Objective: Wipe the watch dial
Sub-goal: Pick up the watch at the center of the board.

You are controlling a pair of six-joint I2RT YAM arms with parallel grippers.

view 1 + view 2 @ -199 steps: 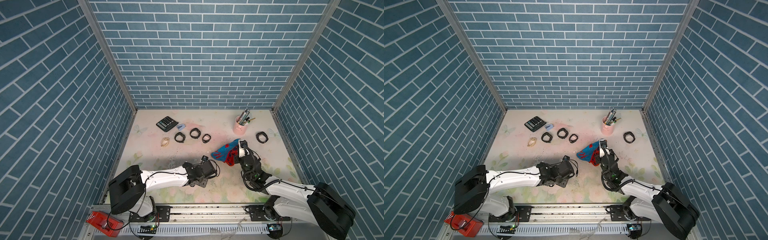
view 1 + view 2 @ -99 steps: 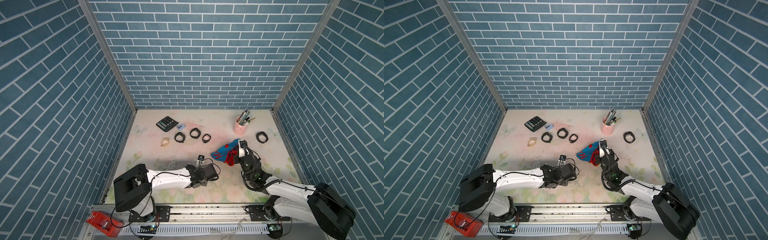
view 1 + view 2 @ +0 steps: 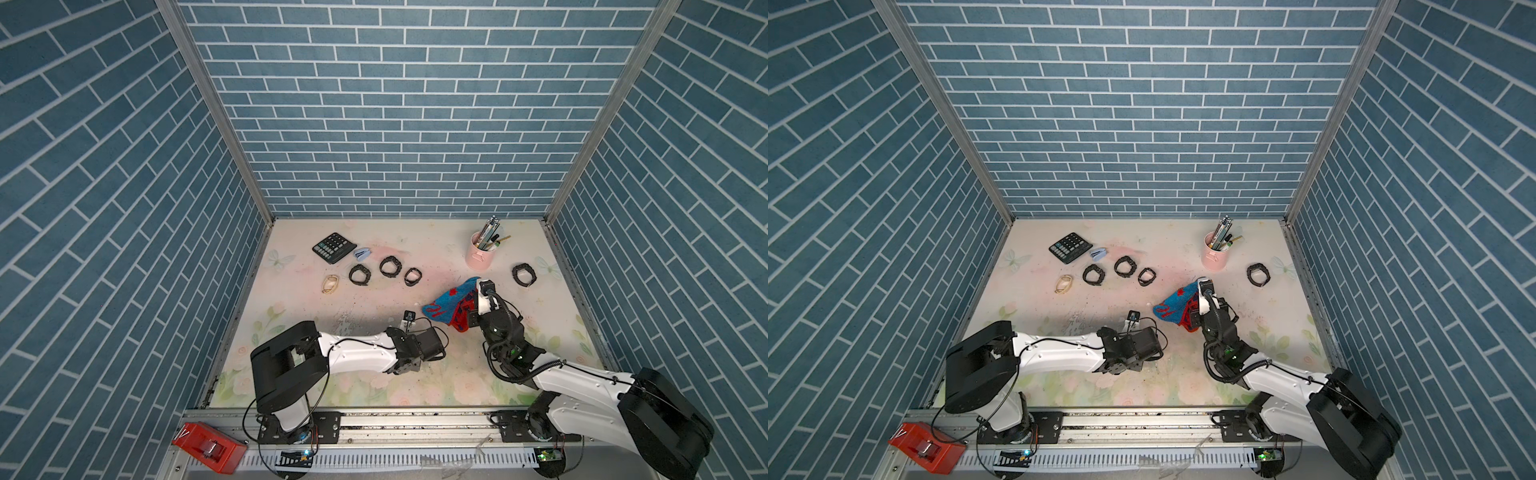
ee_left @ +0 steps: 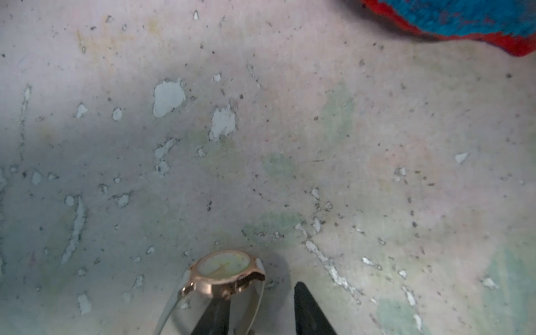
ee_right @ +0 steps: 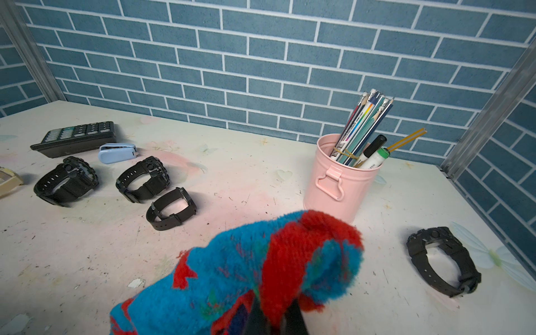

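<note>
A rose-gold watch (image 4: 223, 272) with a pale dial and a light strap stands on the tabletop in the left wrist view. My left gripper (image 4: 261, 293) is open astride one side of the strap. One finger (image 4: 214, 316) is inside the strap loop under the case, and the other is outside with a gap to the strap. In both top views the left gripper's body (image 3: 430, 357) (image 3: 1148, 347) hides the watch. My right gripper (image 5: 274, 307) is shut on a fluffy blue and red cloth (image 5: 261, 261) (image 3: 446, 303), held just above the table to the right of the left gripper.
Three black watches (image 3: 359, 274) (image 3: 390, 266) (image 3: 412, 276) lie in a row at the back, and another (image 3: 523, 274) at the right. A calculator (image 3: 334, 247), small blue stapler (image 3: 362, 253), beige loop (image 3: 330, 284) and pink pencil cup (image 3: 480, 253) stand near the back wall.
The left arm has reached further to the right, and its wrist has turned. The right arm and the cloth have not moved.
</note>
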